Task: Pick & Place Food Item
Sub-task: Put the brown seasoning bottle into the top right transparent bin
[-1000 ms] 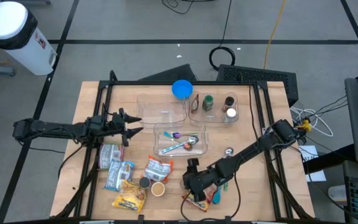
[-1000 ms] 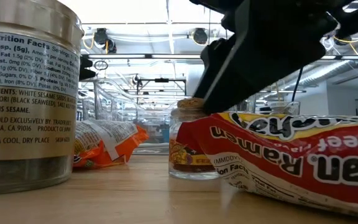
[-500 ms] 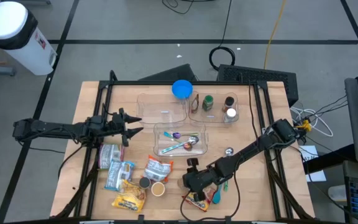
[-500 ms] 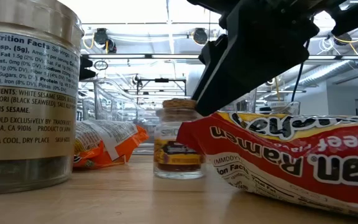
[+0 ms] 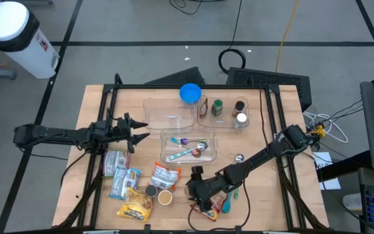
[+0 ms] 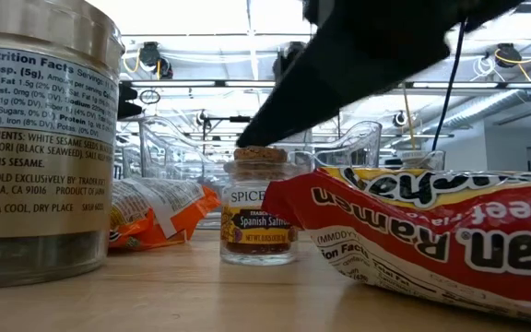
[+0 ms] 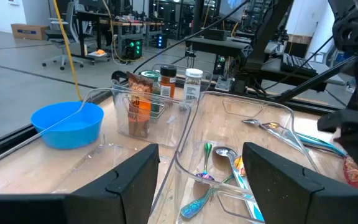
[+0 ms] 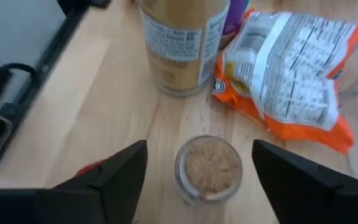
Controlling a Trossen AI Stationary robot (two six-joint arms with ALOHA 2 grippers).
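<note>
A small glass spice jar with a cork lid [image 8: 209,168] stands upright on the wooden table; it also shows in the low view [image 6: 259,217] and in the high view [image 5: 165,197]. My right gripper [image 5: 192,188] is open just above it, and in the right wrist view [image 8: 201,152] its fingers stand on either side of the jar, apart from it. A red ramen packet [image 6: 431,231] lies beside the jar toward the table's right. My left gripper [image 5: 138,133] is open and empty, left of the clear bins.
A tall tin [image 6: 35,138] and an orange snack bag [image 8: 284,68] lie close to the jar on its left. More packets [image 5: 123,182] lie at the near left. Clear bins with utensils [image 5: 188,148] and spice bottles [image 5: 223,112] and a blue bowl [image 5: 189,93] stand farther back.
My right gripper has gone only a little to the left, over the cork-lidded jar. In the low view the jar has slid a little toward the left, out from behind the ramen packet, and has turned about, so its label now faces the near edge.
</note>
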